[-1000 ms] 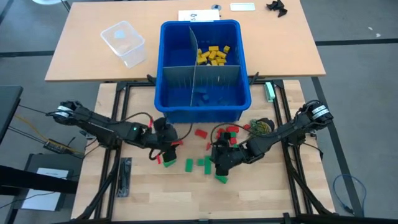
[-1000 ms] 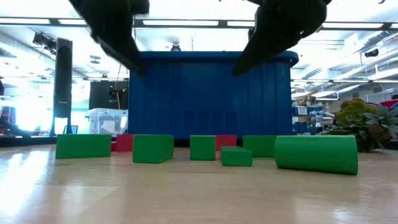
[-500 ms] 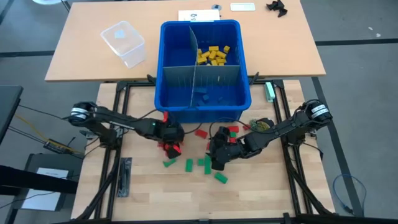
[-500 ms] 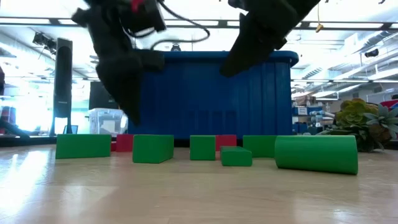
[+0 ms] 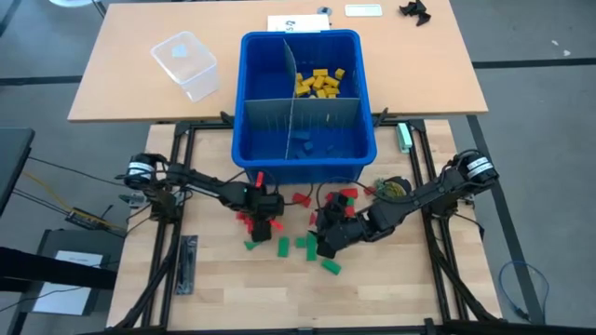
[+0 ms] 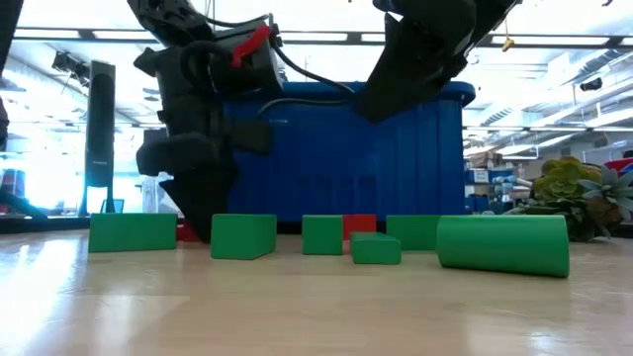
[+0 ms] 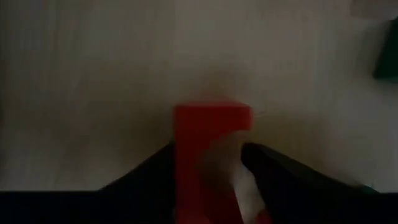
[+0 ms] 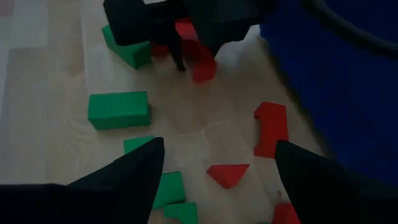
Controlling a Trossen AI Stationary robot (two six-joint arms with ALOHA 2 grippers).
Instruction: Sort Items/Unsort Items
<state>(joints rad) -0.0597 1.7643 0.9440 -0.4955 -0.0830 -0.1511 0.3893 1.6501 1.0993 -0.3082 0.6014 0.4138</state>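
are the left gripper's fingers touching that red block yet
Cannot tell. In the left wrist view the red block sits between the fingers, but the contact line is blurred.

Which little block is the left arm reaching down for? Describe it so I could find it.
Start at the big blue bin and look at the wooden table just in front of it. The left tool is down over a red block, which lies between its fingers; the nearest blocks in front are green.
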